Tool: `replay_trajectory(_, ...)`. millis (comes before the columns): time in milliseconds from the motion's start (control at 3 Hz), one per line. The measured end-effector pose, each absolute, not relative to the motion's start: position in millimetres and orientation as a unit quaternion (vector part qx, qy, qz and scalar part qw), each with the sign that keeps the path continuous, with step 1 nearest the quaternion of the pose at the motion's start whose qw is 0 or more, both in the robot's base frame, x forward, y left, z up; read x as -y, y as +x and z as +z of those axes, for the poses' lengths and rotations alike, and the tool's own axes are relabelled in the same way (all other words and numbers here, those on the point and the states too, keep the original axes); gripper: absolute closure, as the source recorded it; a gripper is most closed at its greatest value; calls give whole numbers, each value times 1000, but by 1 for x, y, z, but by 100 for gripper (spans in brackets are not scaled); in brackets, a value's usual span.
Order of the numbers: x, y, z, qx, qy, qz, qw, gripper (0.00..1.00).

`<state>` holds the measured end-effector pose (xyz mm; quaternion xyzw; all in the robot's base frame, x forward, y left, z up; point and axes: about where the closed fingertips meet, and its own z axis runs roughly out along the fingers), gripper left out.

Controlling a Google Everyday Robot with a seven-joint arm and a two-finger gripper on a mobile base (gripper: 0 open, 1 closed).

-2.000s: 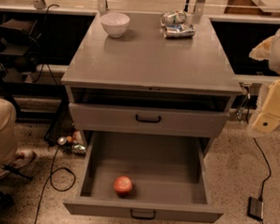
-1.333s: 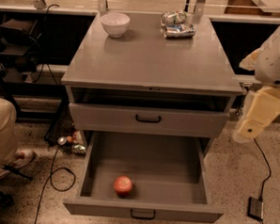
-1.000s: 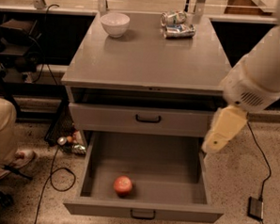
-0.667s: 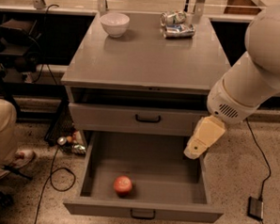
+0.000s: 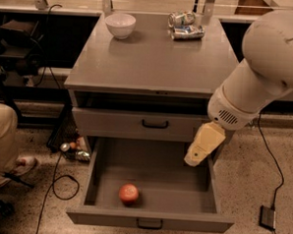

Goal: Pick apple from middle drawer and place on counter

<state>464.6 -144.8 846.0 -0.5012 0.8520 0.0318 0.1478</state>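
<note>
The apple (image 5: 128, 193), small, round and red-orange, lies on the floor of the open middle drawer (image 5: 182, 190), left of centre and near the front panel. The drawer is pulled far out, and its black handle (image 5: 149, 222) shows at the bottom. The counter (image 5: 154, 60) is the flat gray top of the cabinet. My gripper (image 5: 196, 153), a cream-coloured piece at the end of the big white arm (image 5: 259, 80), hangs over the drawer's right rear corner, to the right of the apple and above it.
A white bowl (image 5: 120, 25) stands at the counter's back left and two crushed cans (image 5: 186, 25) at the back right. A shut drawer front (image 5: 155, 124) sits above the open one. A person's leg (image 5: 2, 141), cables and small litter lie on the floor at left.
The arm has swung in from the right edge of the view, bringing the gripper leftward and down over the open drawer's right side. The apple has not moved.
</note>
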Motion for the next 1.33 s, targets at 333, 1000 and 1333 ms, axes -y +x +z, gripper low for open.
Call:
replay_trajectory(333,127,469,815,-870,-476,43,123,0)
replay_trajectory(1000,59,489,681,-922,-373,94,32,0)
replay_trajectory(1333,31,505,629,-934,-323,145,47,0)
